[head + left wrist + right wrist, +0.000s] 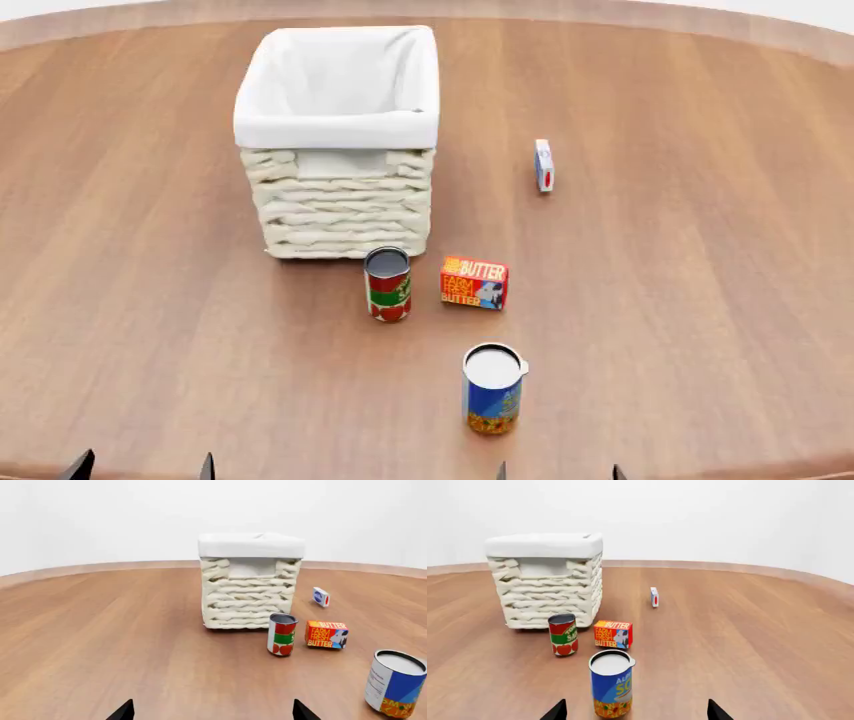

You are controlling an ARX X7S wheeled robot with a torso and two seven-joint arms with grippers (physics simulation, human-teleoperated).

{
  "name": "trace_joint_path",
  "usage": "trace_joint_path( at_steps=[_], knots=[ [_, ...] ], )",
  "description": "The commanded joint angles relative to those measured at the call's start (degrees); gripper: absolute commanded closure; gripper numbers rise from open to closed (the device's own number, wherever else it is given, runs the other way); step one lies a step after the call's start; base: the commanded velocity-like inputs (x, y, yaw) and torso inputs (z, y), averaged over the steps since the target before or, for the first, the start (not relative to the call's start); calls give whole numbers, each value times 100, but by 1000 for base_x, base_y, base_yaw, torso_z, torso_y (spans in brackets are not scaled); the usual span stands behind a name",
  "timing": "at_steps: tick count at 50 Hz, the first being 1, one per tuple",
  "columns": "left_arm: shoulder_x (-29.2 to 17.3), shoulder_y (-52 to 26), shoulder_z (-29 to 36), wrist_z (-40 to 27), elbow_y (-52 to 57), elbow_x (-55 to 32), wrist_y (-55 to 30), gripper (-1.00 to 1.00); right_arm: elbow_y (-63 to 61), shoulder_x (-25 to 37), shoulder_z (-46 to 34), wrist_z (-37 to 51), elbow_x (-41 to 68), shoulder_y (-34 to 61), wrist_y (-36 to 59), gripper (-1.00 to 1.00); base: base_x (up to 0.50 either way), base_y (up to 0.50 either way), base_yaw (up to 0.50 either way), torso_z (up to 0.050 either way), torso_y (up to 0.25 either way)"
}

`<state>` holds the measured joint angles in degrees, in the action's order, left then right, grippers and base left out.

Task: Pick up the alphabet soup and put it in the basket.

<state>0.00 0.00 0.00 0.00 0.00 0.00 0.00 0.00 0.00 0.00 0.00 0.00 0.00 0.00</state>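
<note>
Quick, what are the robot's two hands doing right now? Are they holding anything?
Left gripper: open, holding nothing.
Right gripper: open, holding nothing; the alphabet soup stands just ahead of it, untouched.

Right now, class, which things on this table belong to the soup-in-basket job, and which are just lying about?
Belong to the job:
alphabet soup
basket

Just lying about:
red-and-green can
butter box
small white box

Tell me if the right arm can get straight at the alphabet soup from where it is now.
Probably yes. In the right wrist view the alphabet soup stands upright just ahead of the right gripper, whose jaws are spread apart. The red-and-green can and butter box sit behind it, not between.
</note>
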Motion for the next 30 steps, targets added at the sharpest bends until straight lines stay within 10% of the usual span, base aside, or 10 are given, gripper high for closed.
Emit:
trace_joint_path(
  at_steps=[1,30],
  knots=[
    [-61,-17,69,-68,-50,-61,33,-100,44,62,-81,80,62,14,-31,-100,0,0,0,0,0],
    [-592,822,352,-821,5006,-332,-2068,-100,-4138,555,-288,538,428,-193,1963,-100,0,0,0,0,0]
  ],
)
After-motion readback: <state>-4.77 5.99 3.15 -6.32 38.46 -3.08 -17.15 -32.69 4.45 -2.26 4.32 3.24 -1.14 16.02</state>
